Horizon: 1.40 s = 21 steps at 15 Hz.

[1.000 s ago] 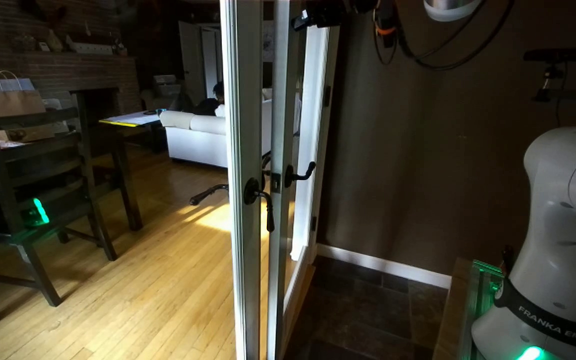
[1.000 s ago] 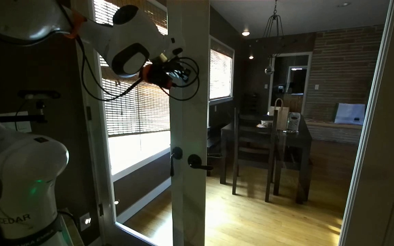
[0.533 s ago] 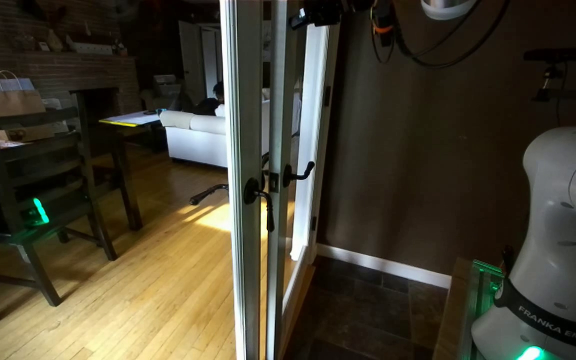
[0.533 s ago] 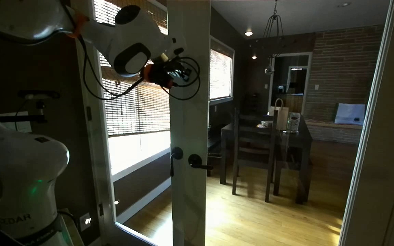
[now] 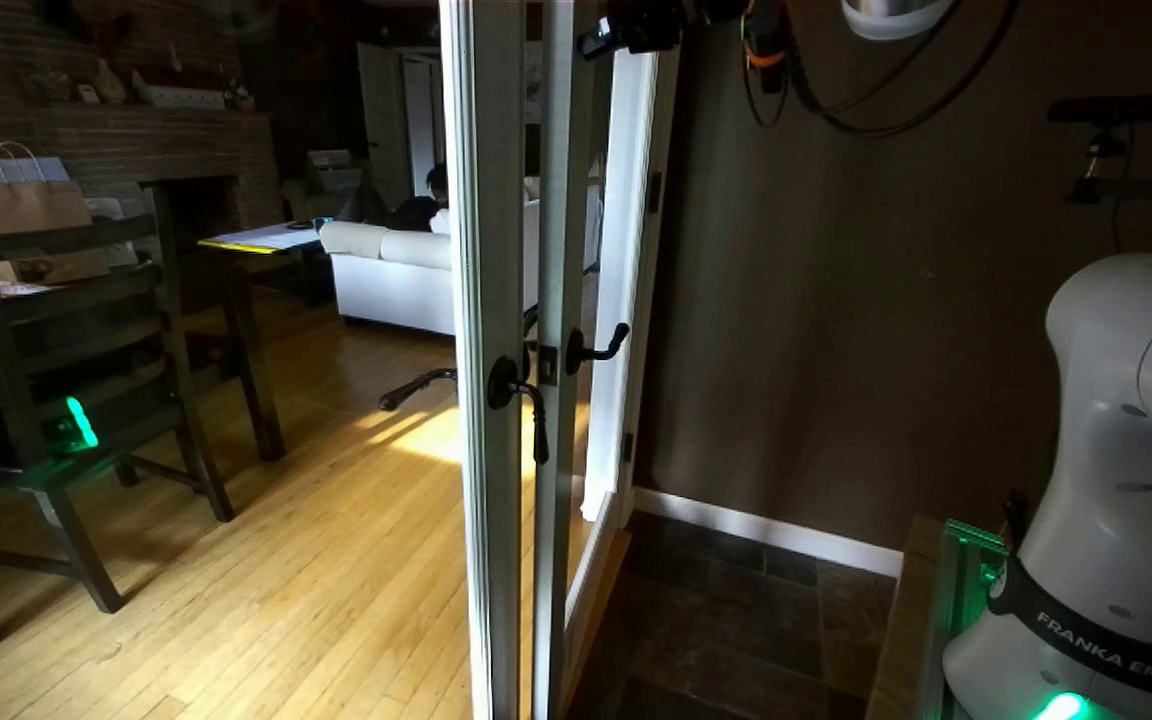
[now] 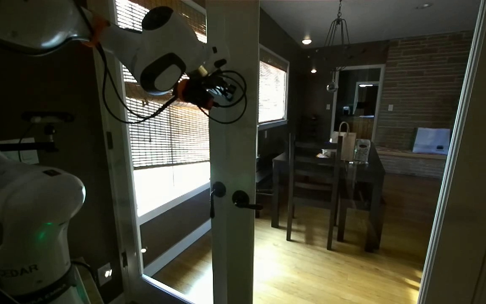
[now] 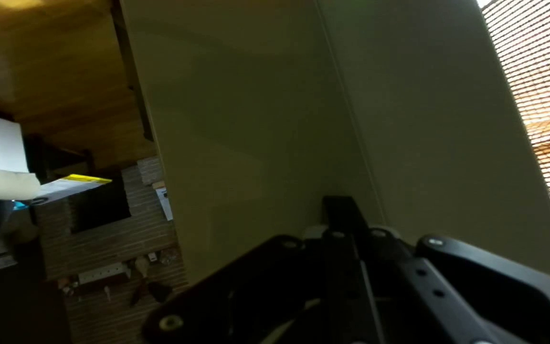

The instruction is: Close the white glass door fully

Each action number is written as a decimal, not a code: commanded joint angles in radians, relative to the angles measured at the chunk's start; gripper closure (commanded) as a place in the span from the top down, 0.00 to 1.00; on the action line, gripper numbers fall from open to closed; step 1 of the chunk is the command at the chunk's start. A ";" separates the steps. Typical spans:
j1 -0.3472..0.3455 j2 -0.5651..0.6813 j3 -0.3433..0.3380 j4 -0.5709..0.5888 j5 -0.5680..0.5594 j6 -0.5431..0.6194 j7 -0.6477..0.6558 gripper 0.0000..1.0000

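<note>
Wrist view: gripper [image 7: 344, 210] has its jaws drawn together, nothing seen between them. The door [image 5: 555, 270] in an exterior view is the far leaf, hung at right by the wall [image 5: 796, 300]; its latch plate [image 5: 549, 365] shows on the bare edge, and a slim gap separates it from the near leaf [image 5: 496, 230]. Gripper is up high near the door's free edge; can't tell if it touches. My read on progress: mostly closed, last bit not done. Remaining: a push leftward until the door lines up with the near leaf, then probably latching.
</note>
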 commanded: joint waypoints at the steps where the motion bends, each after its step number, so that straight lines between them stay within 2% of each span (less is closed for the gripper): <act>1: 0.026 0.013 -0.015 0.019 0.018 -0.001 -0.015 0.00; 5: 0.077 0.057 -0.045 0.045 0.028 0.059 -0.024 0.00; 8: 0.146 0.084 -0.085 0.066 0.029 0.116 -0.023 0.00; 18: 0.439 0.101 -0.311 0.124 -0.034 0.264 -0.002 0.00; 20: 0.456 0.082 -0.330 0.117 -0.053 0.250 0.007 0.00; 21: 0.428 0.088 -0.316 0.116 -0.062 0.214 0.023 0.00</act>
